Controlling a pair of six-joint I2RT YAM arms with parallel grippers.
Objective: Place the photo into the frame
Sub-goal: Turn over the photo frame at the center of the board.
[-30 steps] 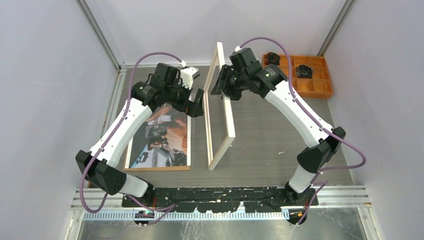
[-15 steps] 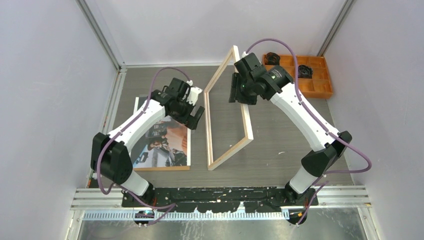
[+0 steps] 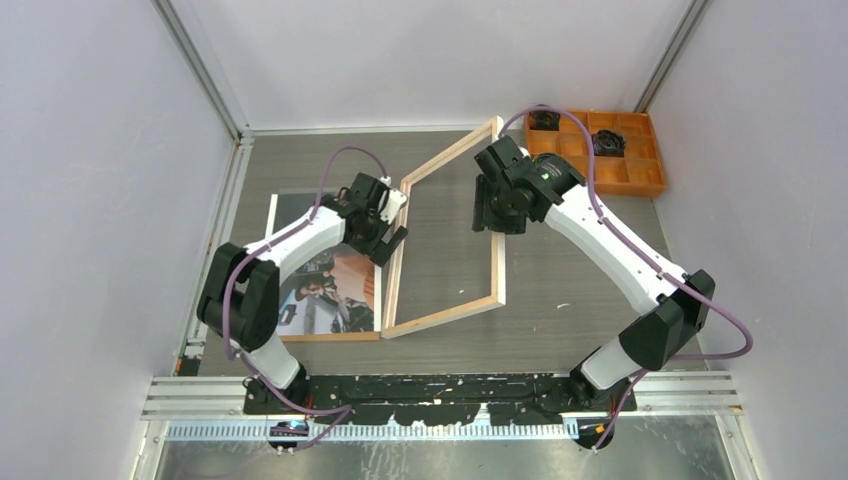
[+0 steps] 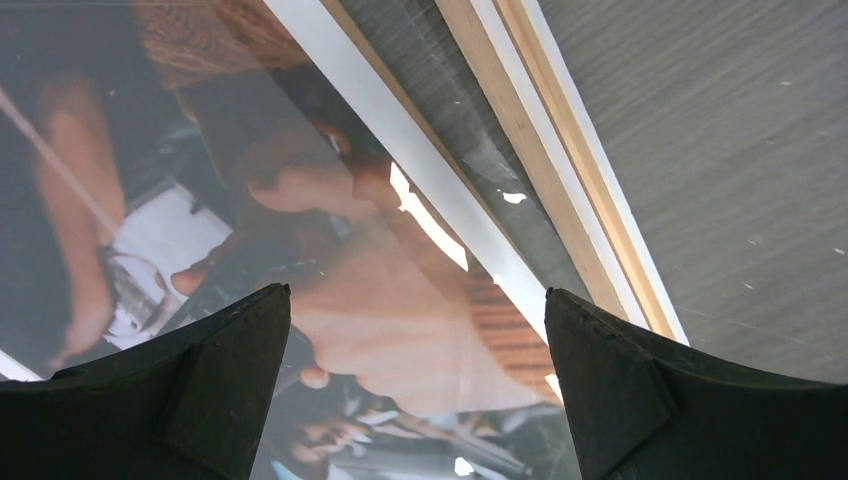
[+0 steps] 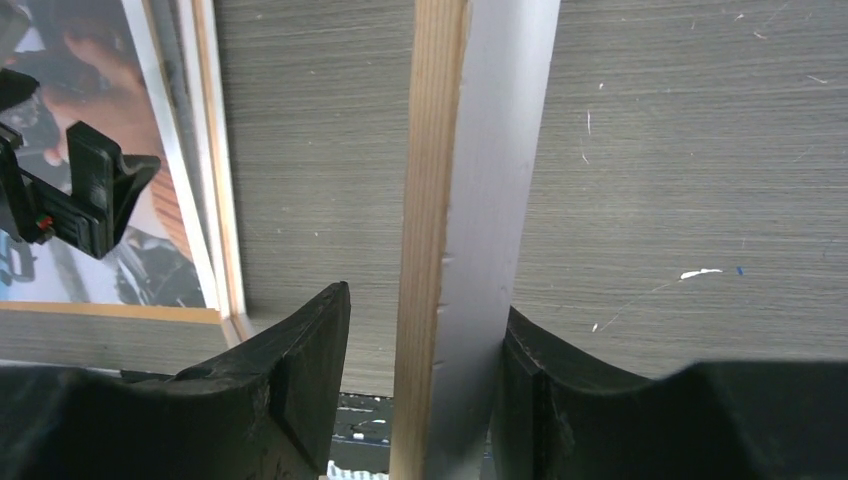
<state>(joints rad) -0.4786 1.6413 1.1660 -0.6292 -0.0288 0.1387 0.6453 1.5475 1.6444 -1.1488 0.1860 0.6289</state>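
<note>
Thin white-and-wood frame (image 3: 440,316) sits mid-picture, right jaws clamped on its right rail. It's tipped much flatter than before, beside the dark, orangey photo (image 3: 345,290) at left. Left jaws wide open, empty.

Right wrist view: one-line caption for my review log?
Right pincer clamps the frame rail above the table; the photo lies far left.
</note>
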